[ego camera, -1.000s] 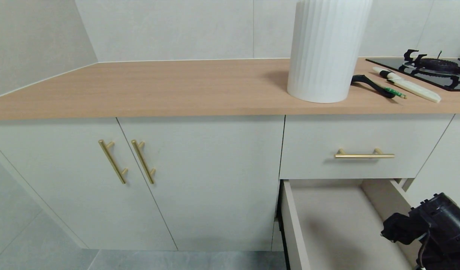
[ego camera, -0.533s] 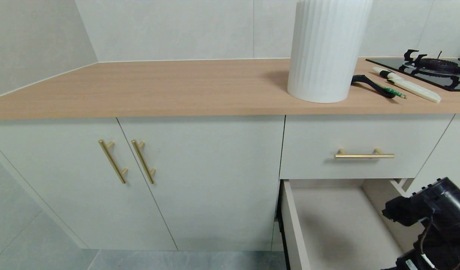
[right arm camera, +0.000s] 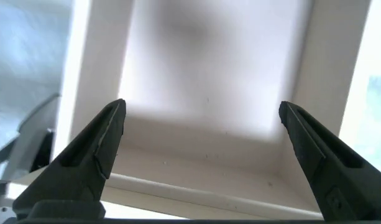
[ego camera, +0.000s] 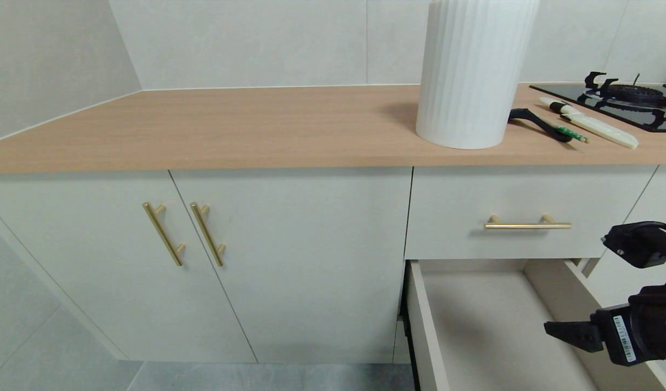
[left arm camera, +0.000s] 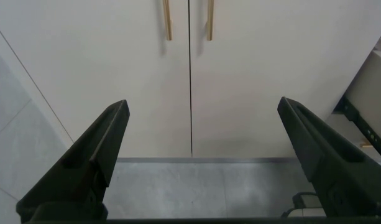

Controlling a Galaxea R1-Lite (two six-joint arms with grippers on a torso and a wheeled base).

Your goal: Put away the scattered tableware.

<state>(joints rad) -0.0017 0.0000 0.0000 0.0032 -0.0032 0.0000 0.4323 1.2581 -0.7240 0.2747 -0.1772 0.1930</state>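
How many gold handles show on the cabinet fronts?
3: left door handle, right door handle, upper drawer handle. The open lower drawer may hide another.

Black curved utensil (ego camera: 539,123), thin green stick (ego camera: 572,134) and cream-white knife (ego camera: 599,128) lying flat, close together, on the wooden counter (ego camera: 257,125)

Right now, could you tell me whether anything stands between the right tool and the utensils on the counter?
Nothing blocks them outright. The open right tool hangs low over the open drawer; the utensils lie above on the countertop, the white vase just left of them.
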